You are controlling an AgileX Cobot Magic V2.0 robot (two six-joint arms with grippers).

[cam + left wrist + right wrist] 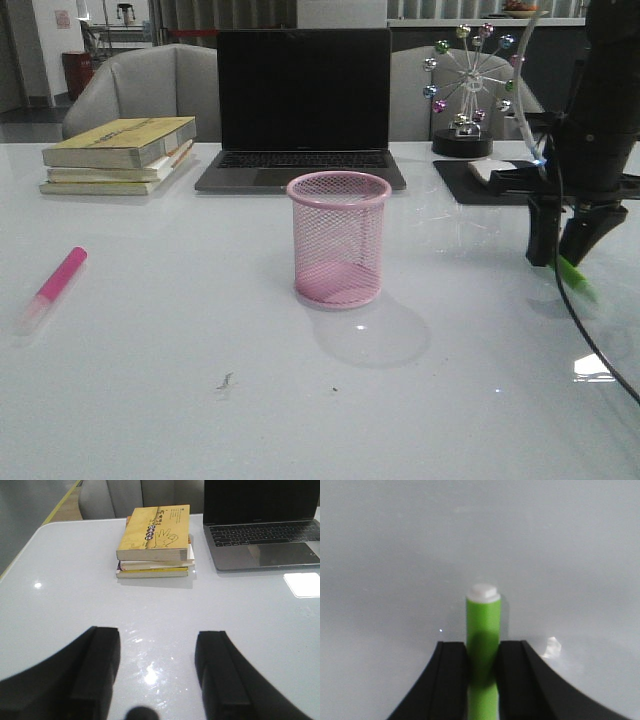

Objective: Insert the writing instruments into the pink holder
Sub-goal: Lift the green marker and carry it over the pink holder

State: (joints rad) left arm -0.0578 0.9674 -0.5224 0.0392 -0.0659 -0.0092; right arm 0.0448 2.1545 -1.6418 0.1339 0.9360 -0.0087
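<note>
No marker is yet in the pink holder (338,238). The green marker (482,645) is pinched by the right gripper (482,675); the pink marker (55,280) lies on the bench (200,400); the left gripper (157,670) is spread.

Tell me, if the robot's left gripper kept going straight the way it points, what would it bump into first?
Probably the stack of books. The left gripper is open over bare white table, and the books lie straight ahead, with the laptop off to one side. Depth is hard to judge, so it might meet the table first.
</note>
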